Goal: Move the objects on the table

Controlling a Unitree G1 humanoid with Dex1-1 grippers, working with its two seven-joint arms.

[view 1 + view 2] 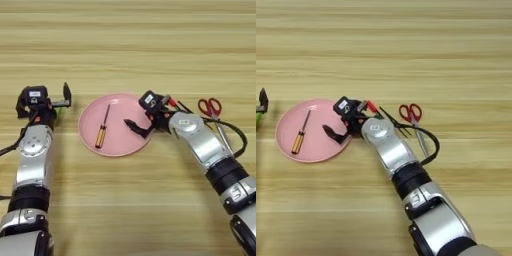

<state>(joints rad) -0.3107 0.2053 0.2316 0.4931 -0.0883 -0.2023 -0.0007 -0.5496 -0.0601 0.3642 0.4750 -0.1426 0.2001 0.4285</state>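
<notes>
An amber-handled mini screwdriver [102, 131] lies on the left half of the round pink plate [120, 107]. My right gripper [145, 119] hovers over the plate's right rim, open, one black finger [134, 127] reaching over the plate with nothing between the fingers. Just behind its wrist lie the red-capped pen [172, 103] and thin black sticks [184, 107], partly hidden by the arm. Red-handled scissors [210, 107] lie to the right on the table [130, 50]. My left gripper [64, 98] is parked left of the plate.
A black cable [241, 137] loops off my right forearm beside the scissor blades. A small green thing [55, 113] shows under the left wrist. The wood surface stretches bare behind the plate.
</notes>
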